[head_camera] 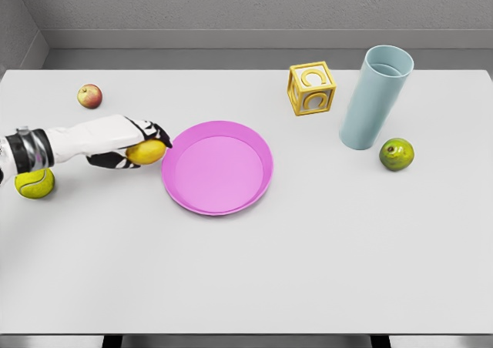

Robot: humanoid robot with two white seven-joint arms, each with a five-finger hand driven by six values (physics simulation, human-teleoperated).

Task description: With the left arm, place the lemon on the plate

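The white table (pixel 308 271) carries everything. The pink plate (pixel 218 167) sits left of centre, a pale blue tumbler (pixel 376 98) and yellow letter cube (pixel 311 88) well to its right. The left hand (pixel 127 144) is wrapped around the lemon (pixel 146 152), just beside the plate's left rim. This looks like the carry step; next, 1 short move rightward over the plate, then release. The right arm is out of view.

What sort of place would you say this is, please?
Probably a simulated tabletop test scene: a plain white table against bare grey walls, set with unrelated props like a pink plate, a yellow letter block and a blue cup.
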